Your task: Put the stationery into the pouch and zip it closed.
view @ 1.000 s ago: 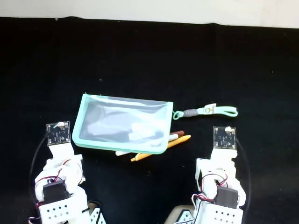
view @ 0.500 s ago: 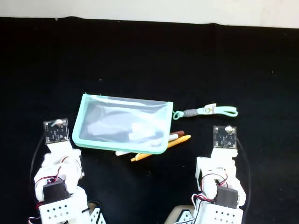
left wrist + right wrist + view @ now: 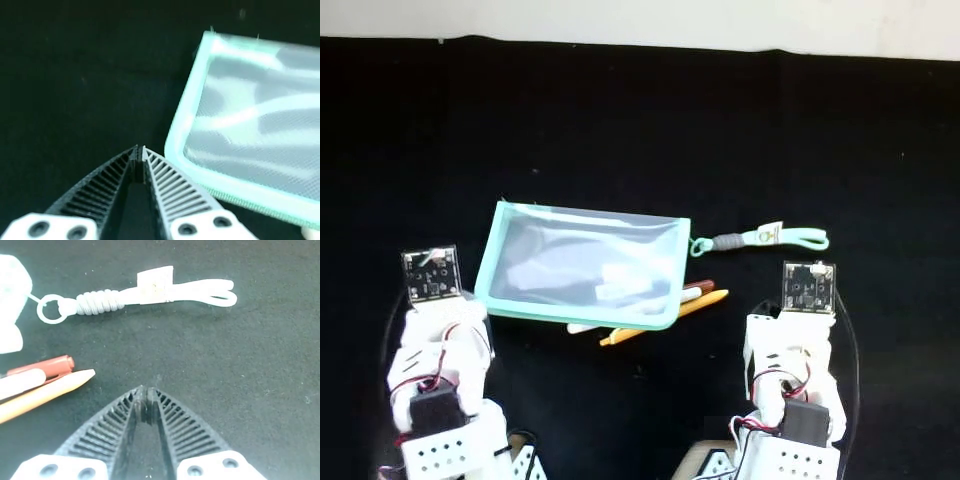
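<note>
Since the earlier frames the left arm (image 3: 432, 340) has swung outward and a little away from the pouch (image 3: 582, 265), the right arm (image 3: 795, 350) has edged slightly outward too, and the pouch and pens lie as before. Left gripper (image 3: 139, 152) is clenched on nothing, its black ribbed, wedge-shaped fingers meeting at the tips over bare black cloth (image 3: 620, 120), with the pouch's rounded corner just beside them. Right gripper (image 3: 146, 392) is likewise closed and empty, its ribbed fingers pressed together near the pen tips. Just beyond it an orange pen (image 3: 42, 392) with a blunt tapered end lies against a white pen (image 3: 20, 382) and a red-brown one (image 3: 45, 365), all three slanted and touching. They pass under the pouch's near right corner, so parts of them are hidden. Farther out lies a pale strap (image 3: 150, 292): a flat looped band with a square tag, a wound cord section and a small ring (image 3: 48, 310) next to the pouch's corner. The pouch is a flat rectangle of translucent, finely meshed plastic with a mint-green border. Pale shapes show through it, but whether they lie inside or beneath it is unclear, as is the state of its zip. From the left wrist its far side is cut off.
</note>
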Controlling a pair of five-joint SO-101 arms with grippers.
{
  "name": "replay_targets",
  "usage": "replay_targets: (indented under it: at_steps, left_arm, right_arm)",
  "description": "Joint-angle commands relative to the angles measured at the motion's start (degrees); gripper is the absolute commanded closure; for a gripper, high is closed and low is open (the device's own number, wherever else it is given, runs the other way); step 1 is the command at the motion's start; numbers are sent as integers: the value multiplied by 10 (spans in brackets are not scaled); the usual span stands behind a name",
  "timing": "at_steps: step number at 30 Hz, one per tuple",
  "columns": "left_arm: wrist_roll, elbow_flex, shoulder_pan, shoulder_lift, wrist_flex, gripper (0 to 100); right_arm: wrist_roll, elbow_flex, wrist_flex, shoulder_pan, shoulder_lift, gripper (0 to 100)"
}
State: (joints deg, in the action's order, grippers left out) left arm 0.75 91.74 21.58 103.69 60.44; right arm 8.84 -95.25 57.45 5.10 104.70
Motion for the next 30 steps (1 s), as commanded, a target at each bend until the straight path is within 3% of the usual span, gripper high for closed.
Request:
replay_targets:
  at_steps: [1,6,10,19,25,30]
  left_arm:
    - [3,-83,-8,2,31,990]
    - [1,-194,-60,2,155,990]
    - [0,-261,-117,2,198,990]
    - [-1,-335,-131,1,229,990]
    - [-1,-390,-131,0,250,990]
    - [-1,-433,-131,0,250,990]
  right_arm:
    - [-7,68,52,-6,3,977]
    - [-7,192,196,-6,3,977]
    - [-7,266,246,-6,3,977]
    - [-4,377,333,-6,2,977]
    - [-4,421,335,-6,0,977]
    - [-4,500,353,-6,-84,977]
